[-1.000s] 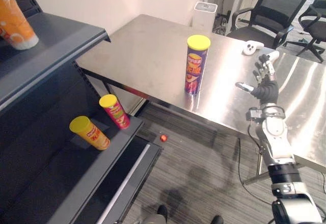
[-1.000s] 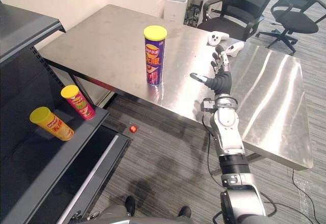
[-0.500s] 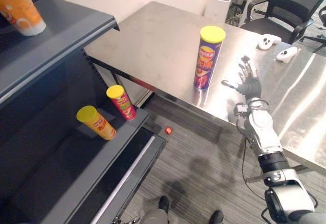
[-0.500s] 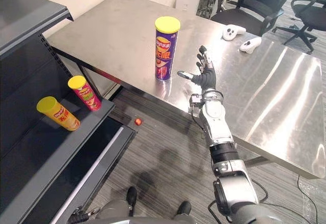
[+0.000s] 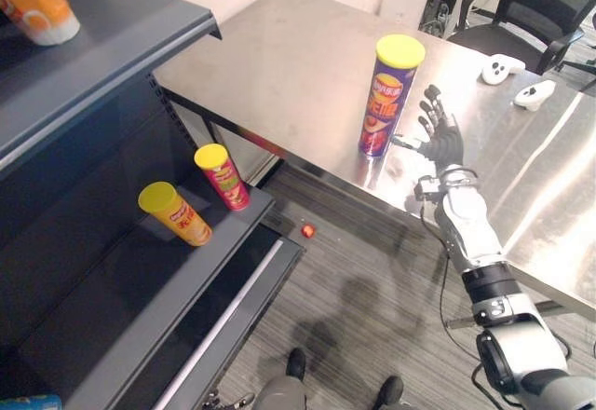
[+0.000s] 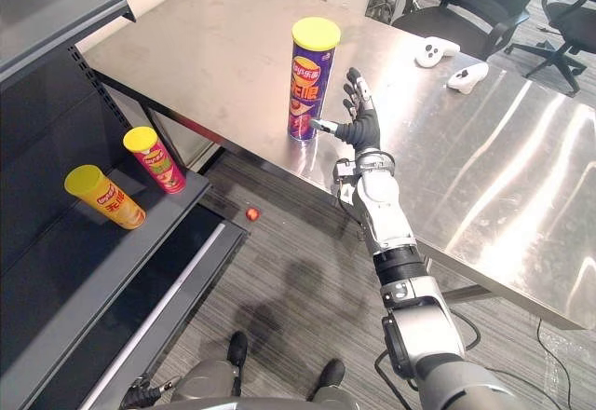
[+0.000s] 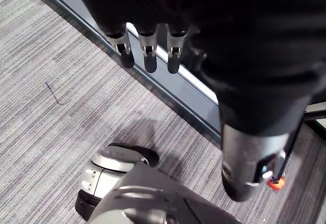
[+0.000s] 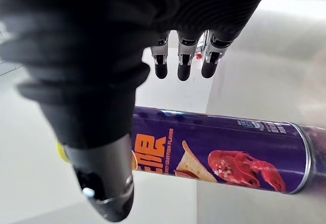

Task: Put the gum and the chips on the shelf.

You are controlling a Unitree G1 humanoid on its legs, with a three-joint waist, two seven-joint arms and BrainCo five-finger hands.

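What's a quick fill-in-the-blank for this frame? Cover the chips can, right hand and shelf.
1. The purple chips can stands ____ on the steel table.
2. The right hand is ____, fingers straight, beside the can and not around it.
3. The can's lid is ____.
4. A red can and an orange can already sit on the dark ____.

Missing words: upright; open; yellow; shelf.
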